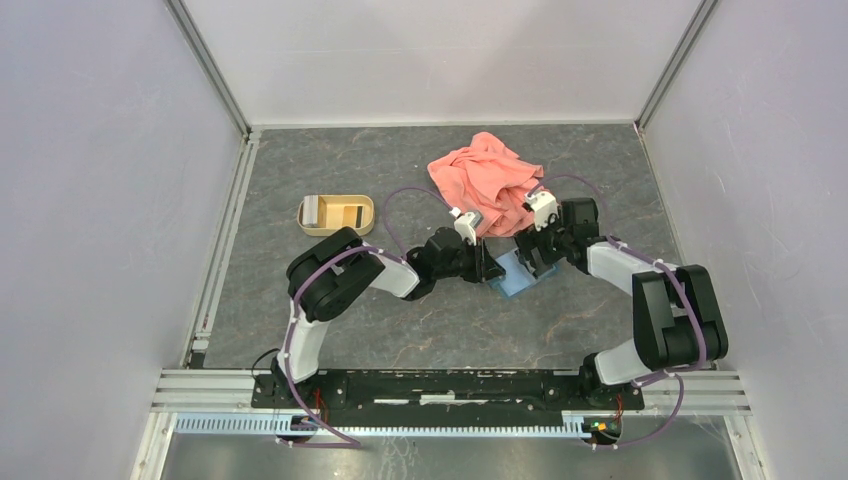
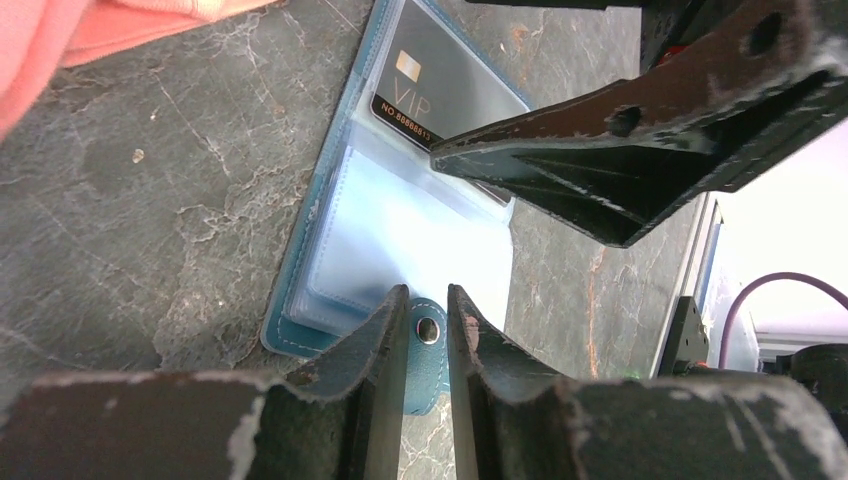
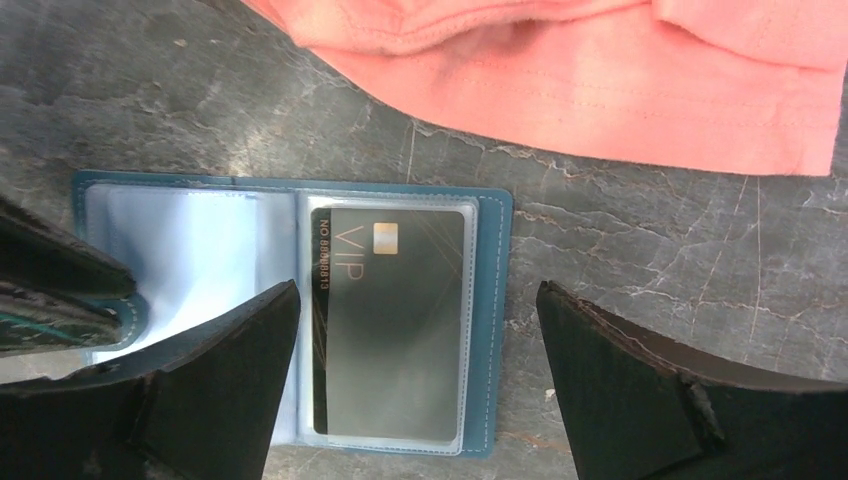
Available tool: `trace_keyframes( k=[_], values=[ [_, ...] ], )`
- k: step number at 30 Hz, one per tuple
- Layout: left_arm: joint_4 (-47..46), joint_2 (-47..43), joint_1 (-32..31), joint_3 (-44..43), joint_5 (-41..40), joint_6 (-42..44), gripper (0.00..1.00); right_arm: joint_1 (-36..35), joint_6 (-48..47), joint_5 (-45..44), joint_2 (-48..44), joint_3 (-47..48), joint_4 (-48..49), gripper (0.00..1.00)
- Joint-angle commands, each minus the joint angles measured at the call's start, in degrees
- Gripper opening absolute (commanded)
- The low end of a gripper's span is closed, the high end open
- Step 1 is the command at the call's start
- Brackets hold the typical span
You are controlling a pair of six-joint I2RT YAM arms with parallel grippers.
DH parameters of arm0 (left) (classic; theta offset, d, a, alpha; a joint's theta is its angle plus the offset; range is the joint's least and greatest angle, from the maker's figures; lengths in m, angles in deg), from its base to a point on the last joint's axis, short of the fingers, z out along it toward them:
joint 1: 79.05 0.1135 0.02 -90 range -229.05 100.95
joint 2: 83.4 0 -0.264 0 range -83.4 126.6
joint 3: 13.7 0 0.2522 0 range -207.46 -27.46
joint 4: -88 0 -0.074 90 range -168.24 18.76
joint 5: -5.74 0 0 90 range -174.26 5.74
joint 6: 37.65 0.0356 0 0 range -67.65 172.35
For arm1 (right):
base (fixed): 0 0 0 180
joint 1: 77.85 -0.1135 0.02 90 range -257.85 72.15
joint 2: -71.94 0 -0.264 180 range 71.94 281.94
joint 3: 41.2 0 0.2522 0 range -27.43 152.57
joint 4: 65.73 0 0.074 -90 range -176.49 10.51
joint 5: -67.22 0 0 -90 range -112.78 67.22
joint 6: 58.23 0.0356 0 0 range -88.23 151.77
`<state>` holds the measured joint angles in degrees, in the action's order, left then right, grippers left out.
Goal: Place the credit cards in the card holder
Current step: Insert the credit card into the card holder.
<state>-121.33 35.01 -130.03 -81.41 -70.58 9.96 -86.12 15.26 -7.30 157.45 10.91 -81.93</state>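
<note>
The teal card holder (image 1: 514, 277) lies open on the table between both grippers. In the right wrist view the card holder (image 3: 492, 300) shows a dark grey "VIP" card (image 3: 395, 320) inside its right clear sleeve. The left sleeve looks empty. My left gripper (image 2: 428, 295) is nearly shut, with the holder's snap tab (image 2: 428, 330) between its fingertips. My right gripper (image 3: 418, 288) is open, its fingers either side of the sleeved card, just above it. More cards stand in the tan tray (image 1: 335, 213).
A salmon-pink cloth (image 1: 490, 180) lies bunched just behind the card holder and also shows in the right wrist view (image 3: 600, 70). The tan tray sits at the left middle of the dark stone table. White walls enclose the table.
</note>
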Motion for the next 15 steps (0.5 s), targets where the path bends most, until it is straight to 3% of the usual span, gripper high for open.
trace_keyframes(
  k=[1, 6, 15],
  values=[
    [11.4, -1.3, 0.3, 0.0, 0.0, 4.1, 0.29, 1.9, 0.1, 7.5, -3.2, 0.0, 0.5, 0.98],
    [15.8, -2.6, 1.9, -0.5, 1.7, 7.8, 0.29, 6.1, 0.6, 16.9, -3.8, -0.9, -1.5, 0.98],
    [21.4, -4.2, 4.4, -1.9, 2.9, 12.3, 0.30, 7.9, -3.5, 21.3, -6.9, -1.8, -2.9, 0.98]
  ],
)
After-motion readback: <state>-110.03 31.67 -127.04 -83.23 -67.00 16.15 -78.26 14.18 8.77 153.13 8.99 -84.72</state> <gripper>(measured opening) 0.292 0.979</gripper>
